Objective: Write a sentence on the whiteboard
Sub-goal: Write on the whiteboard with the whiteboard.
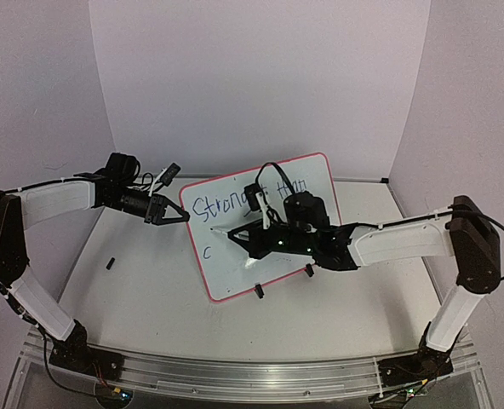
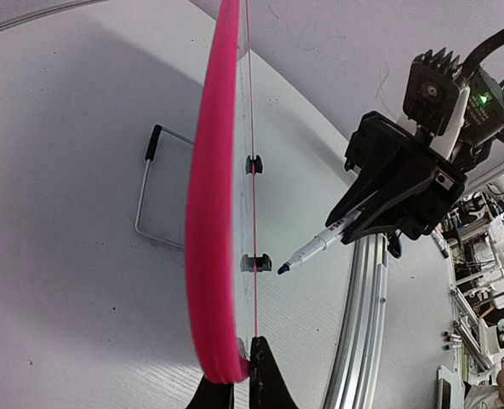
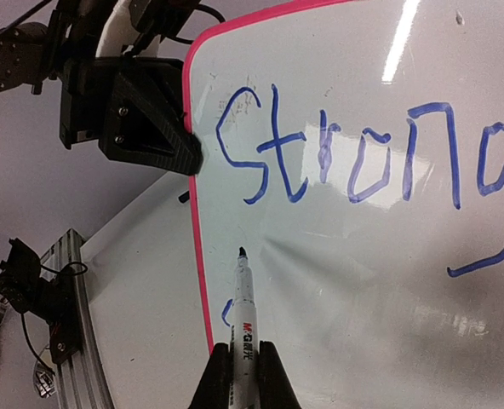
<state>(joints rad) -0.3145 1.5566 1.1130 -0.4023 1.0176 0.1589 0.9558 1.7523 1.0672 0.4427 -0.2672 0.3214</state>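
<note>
The large white rectangular whiteboard [image 1: 226, 271] with a red-pink rim stands tilted on the pale table [image 1: 133, 285]. The left gripper [image 1: 182, 216] pinches its 9 o'clock edge. The right gripper [image 3: 239, 375] clamps a white marker pen [image 3: 242, 298], tip just off the board under the blue handwritten sentence [image 3: 323, 158]. The second line is barely begun, so the tip should land at 3 o'clock of the lone "c" [image 1: 207, 252]

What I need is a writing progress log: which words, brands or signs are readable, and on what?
"Strong": blue writing, top line of the whiteboard; the letters after it are unclear.
"c": blue, start of the second line.
"M&G": on the marker barrel; its smaller print is unreadable.
</note>
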